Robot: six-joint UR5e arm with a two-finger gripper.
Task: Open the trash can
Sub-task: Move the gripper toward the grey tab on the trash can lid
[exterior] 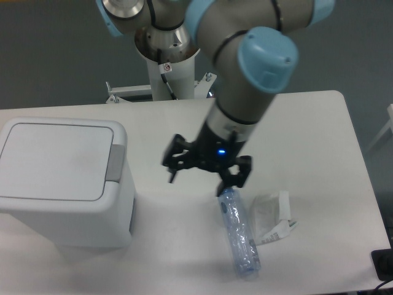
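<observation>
The trash can [64, 184] is a large white boxy bin at the left of the table. Its flat white lid [55, 161] lies shut. A grey rectangular push tab [116, 163] sits on the lid's right edge. My gripper [198, 178] hangs over the table middle, to the right of the bin and apart from it. Its black fingers [175, 161] are spread wide and hold nothing. The right finger is high over the end of a plastic bottle.
A clear plastic bottle [241, 235] lies on the table below the gripper. A crumpled clear wrapper [272, 216] lies to its right. The arm's white base post [167, 67] stands at the table's back edge. A dark object [384, 264] is at the lower right corner.
</observation>
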